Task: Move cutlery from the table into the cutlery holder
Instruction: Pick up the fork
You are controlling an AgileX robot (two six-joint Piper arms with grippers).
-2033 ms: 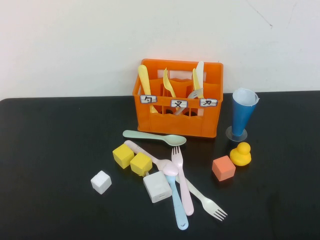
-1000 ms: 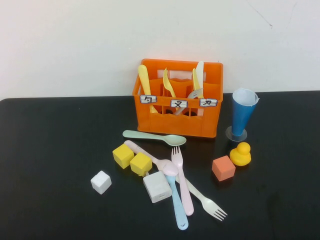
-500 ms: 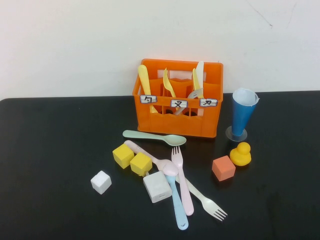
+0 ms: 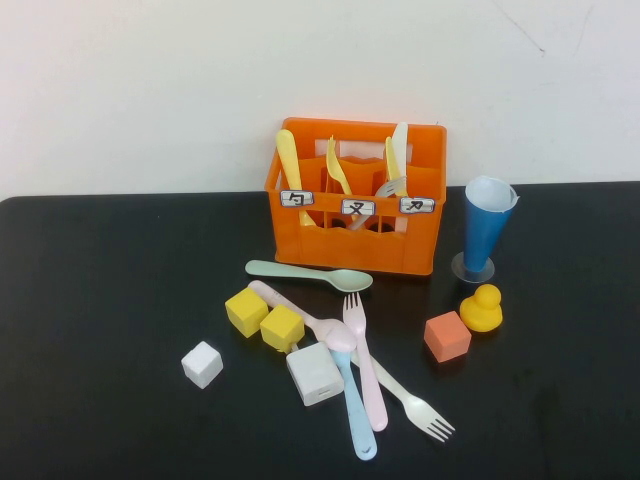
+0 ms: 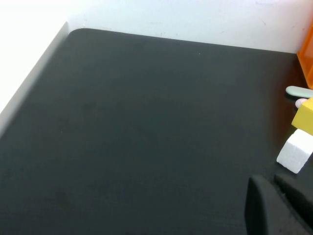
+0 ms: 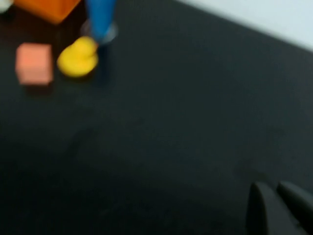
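On tabletop point(image 4: 110, 290), front of cutlery holder point(image 4: 356, 245): cream fork point(image 4: 412, 404) lies diagonal, tines toward right-near corner, handle under pink fork point(image 4: 364, 368). Left pincer point(image 5: 279, 203) over left side, right pincer point(image 6: 276, 208) over right side, both closed, empty. Right arm probably nearer.
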